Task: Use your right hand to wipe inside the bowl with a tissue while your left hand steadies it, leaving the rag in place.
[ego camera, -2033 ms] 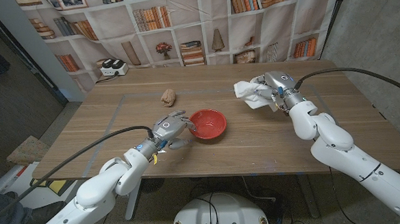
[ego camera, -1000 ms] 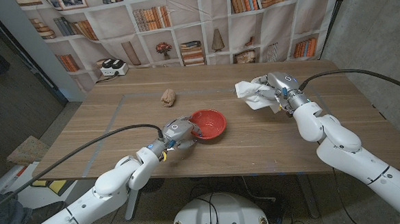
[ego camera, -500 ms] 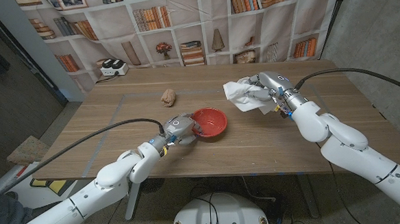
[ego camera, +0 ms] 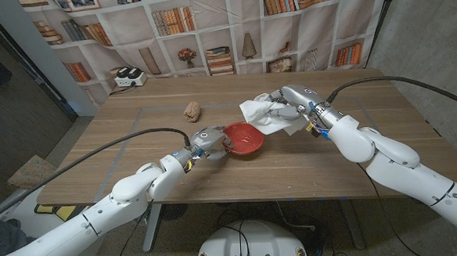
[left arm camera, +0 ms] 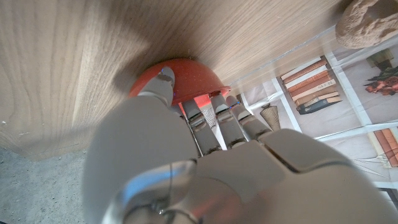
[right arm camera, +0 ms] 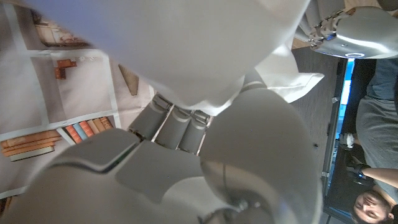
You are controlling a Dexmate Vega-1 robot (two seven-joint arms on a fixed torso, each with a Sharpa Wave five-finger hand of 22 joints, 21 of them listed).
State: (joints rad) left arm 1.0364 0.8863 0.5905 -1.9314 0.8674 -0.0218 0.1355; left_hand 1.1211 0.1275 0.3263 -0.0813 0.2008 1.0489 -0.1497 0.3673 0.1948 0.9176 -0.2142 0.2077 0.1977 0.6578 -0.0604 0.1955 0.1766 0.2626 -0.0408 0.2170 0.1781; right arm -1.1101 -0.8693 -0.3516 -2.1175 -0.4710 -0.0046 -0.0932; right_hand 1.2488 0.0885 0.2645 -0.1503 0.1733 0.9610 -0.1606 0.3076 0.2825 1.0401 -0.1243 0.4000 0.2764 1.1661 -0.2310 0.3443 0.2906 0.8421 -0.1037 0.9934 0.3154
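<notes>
Gripping the red bowl [ego camera: 243, 138] rim, left hand [ego camera: 206, 140]; right hand [ego camera: 291, 103] fingers clutch the tissue [ego camera: 261, 114] beside it.

No text, label, brand, number or sign can be read in any view — the book spines printed on the bookshelf backdrop [ego camera: 207, 19] are too small and blurred for lettering to be made out, and no marking is seen on the black-and-white device [ego camera: 129, 77] at the table's far edge.
</notes>
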